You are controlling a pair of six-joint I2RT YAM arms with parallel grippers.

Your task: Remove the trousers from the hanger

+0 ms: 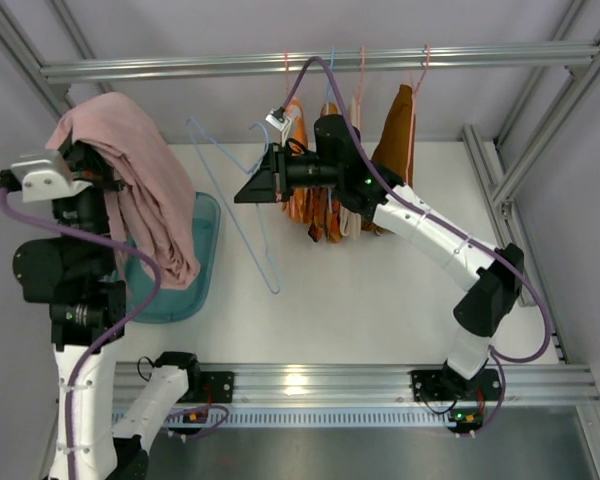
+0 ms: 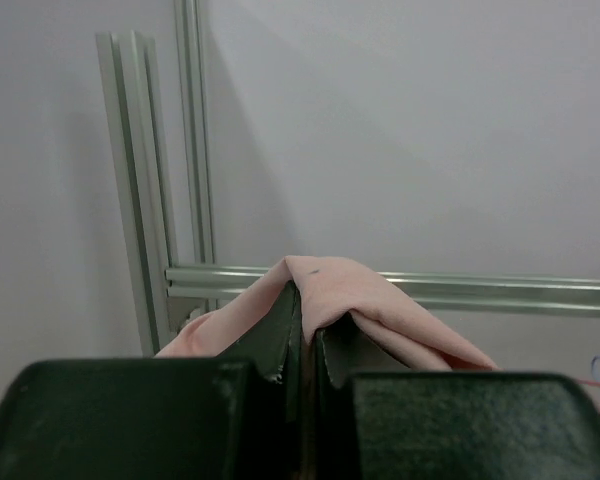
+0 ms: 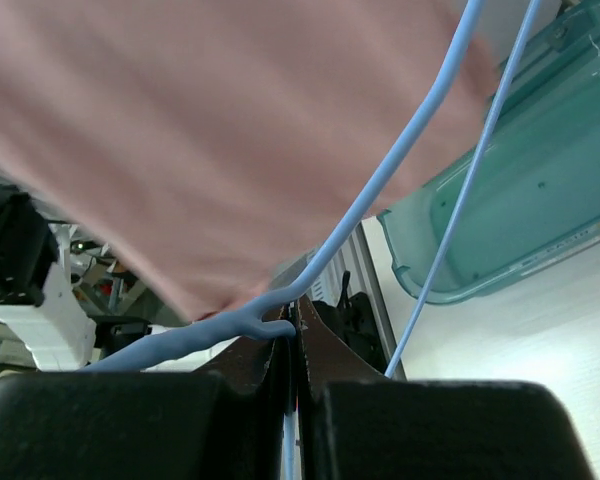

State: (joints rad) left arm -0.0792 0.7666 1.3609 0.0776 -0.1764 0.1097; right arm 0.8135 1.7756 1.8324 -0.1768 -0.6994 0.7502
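Note:
The pale pink trousers hang draped over my left gripper, which is shut on the cloth and holds it raised above the teal bin. In the left wrist view the pink cloth folds over the closed gripper. My right gripper is shut on the bare light-blue hanger, holding it out left of the rack. The right wrist view shows the hanger wire pinched at the closed gripper, with pink cloth behind. A plain orange pair cannot be told apart among the hanging garments.
Several garments, orange patterned and dark brown, hang on hangers from the metal rail at the back. Aluminium frame posts stand at both sides. The bin shows in the right wrist view.

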